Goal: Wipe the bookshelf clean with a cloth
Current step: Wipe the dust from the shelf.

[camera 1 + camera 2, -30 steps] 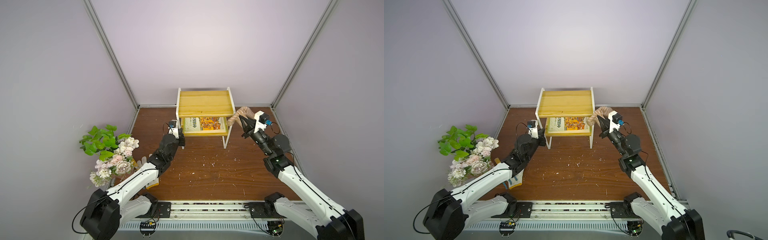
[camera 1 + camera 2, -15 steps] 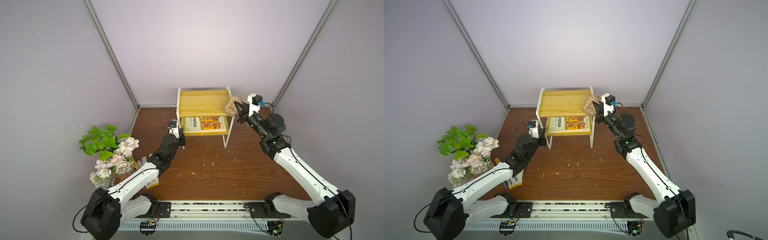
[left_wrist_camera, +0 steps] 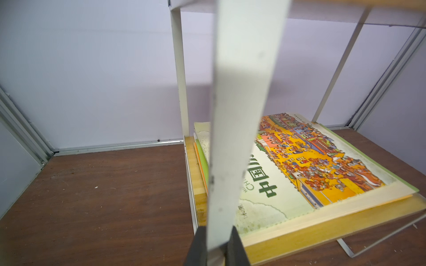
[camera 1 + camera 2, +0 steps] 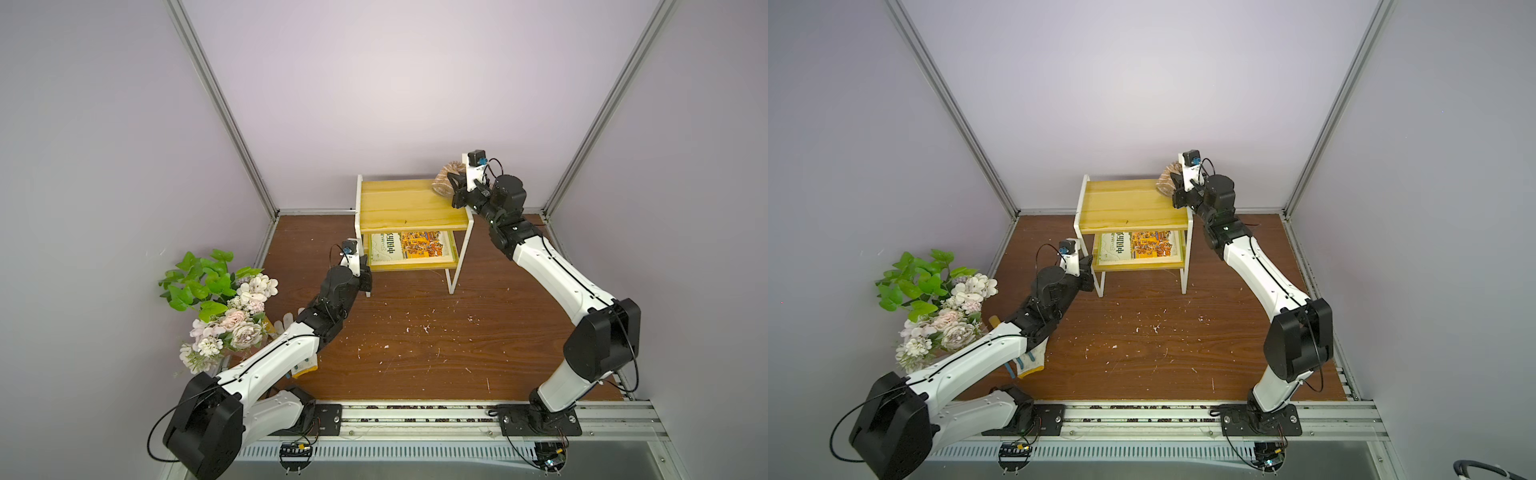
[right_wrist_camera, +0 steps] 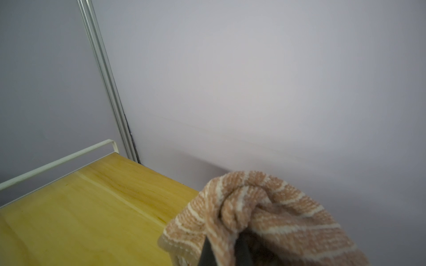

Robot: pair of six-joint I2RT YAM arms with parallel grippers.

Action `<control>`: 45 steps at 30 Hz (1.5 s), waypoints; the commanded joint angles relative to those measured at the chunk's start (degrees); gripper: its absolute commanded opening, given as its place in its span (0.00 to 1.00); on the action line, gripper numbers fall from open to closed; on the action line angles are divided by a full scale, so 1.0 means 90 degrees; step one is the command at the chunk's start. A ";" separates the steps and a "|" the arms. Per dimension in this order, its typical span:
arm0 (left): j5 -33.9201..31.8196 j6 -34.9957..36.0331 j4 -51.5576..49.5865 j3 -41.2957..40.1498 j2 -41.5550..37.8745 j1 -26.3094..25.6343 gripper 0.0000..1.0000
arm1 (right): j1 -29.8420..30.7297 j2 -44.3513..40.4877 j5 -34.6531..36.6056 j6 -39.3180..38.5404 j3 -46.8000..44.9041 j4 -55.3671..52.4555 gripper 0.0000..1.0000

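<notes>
Top views: bookshelf [image 4: 409, 203] stands at the back of the brown table [image 4: 415, 340], close to the rear wall. The left gripper [image 4: 365, 279] is on its front left leg. The right gripper [image 4: 455, 189] is up at the rear right corner of the top board, with the cloth [image 4: 443, 181] bunched ahead of it. A book [image 4: 409, 248] lies flat on the lower board; the green characters on its cover are too small to read here. Flowers [image 4: 220, 307] at the table's left edge, white glove [image 4: 1030, 362] under the left arm, pale crumbs [image 4: 415, 328] scattered on the table.

Left wrist: fingers [image 3: 199, 246] pinched tight on the white leg, which fills the gap between them. Cover reads 中国 in big green characters, plus small Latin letters starting "CH", cut off by the leg. Thinner books lie underneath.

Right wrist: fingers [image 5: 207, 253] closed, tan cream-striped cloth pinched between them and draped over them. It hangs over the right side of the yellow top board; can't tell if it touches the wood.
</notes>
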 commanded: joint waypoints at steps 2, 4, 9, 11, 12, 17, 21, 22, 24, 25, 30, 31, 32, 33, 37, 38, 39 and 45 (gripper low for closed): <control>0.0364 0.0210 -0.0424 0.0091 0.0133 0.0061 0.01 | -0.0035 -0.1439 0.0018 -0.0333 -0.1221 -0.0965 0.00; 0.0415 0.0365 -0.0482 0.0118 0.0087 0.0091 0.01 | -0.0046 -0.1781 -0.0212 -0.0306 -0.1564 -0.0989 0.00; 0.0583 0.0578 -0.0515 0.0157 0.0003 0.0223 0.01 | -0.0119 -0.0786 -0.0095 0.0121 -0.1160 -0.0111 0.00; 0.0684 0.0639 -0.0453 0.0139 0.0022 0.0235 0.01 | -0.0306 0.0055 -0.0172 0.0487 -0.0350 0.0106 0.00; 0.0712 0.0659 -0.0406 0.0128 0.0043 0.0242 0.01 | -0.0465 0.0542 -0.0384 0.0774 0.0229 0.0023 0.00; 0.0678 0.0659 -0.0408 0.0123 0.0047 0.0249 0.01 | -0.0971 0.2426 -0.1660 0.1270 0.3745 -0.1588 0.00; 0.0672 0.0695 -0.0343 -0.0010 -0.0165 0.0259 0.01 | -0.1081 0.3235 -0.2996 0.1000 0.4753 -0.2198 0.00; 0.0642 0.0697 -0.0332 -0.0046 -0.0215 0.0267 0.01 | -0.1102 0.3277 -0.3360 0.0934 0.4723 -0.2227 0.00; 0.0588 0.0716 -0.0320 -0.0076 -0.0284 0.0281 0.01 | -0.1136 0.3230 -0.4070 0.0687 0.4450 -0.2224 0.00; 0.0577 0.0714 -0.0307 -0.0094 -0.0305 0.0287 0.01 | -0.1153 0.3126 -0.4445 0.0583 0.4201 -0.2113 0.00; 0.0525 0.0776 -0.0242 -0.0156 -0.0310 0.0331 0.01 | -0.1515 0.2426 -0.6010 0.0724 0.2450 -0.0784 0.00; 0.0535 0.0778 -0.0222 -0.0172 -0.0310 0.0358 0.01 | -0.1640 0.2316 -0.6058 0.0971 0.2061 -0.0348 0.00; 0.0549 0.0770 -0.0207 -0.0175 -0.0310 0.0383 0.01 | -0.1822 0.2204 -0.5984 0.1167 0.1716 0.0001 0.00; 0.0564 0.0772 -0.0216 -0.0168 -0.0302 0.0402 0.01 | -0.1980 0.2140 -0.5940 0.1388 0.1433 0.0239 0.00; 0.0625 0.0742 -0.0226 -0.0126 -0.0290 0.0396 0.01 | -0.2329 0.1884 -0.5755 0.1277 0.0936 0.0076 0.00; 0.0595 0.0742 -0.0213 -0.0134 -0.0290 0.0396 0.01 | -0.2349 0.1746 -0.5575 0.1122 0.0866 -0.0097 0.00; 0.0570 0.0747 -0.0205 -0.0132 -0.0288 0.0401 0.01 | -0.2357 0.1521 -0.5311 0.0955 0.0680 -0.0097 0.00; 0.0605 0.0679 -0.0210 -0.0001 -0.0153 0.0400 0.01 | -0.1937 0.0996 -0.3138 0.1581 0.0492 0.0444 0.00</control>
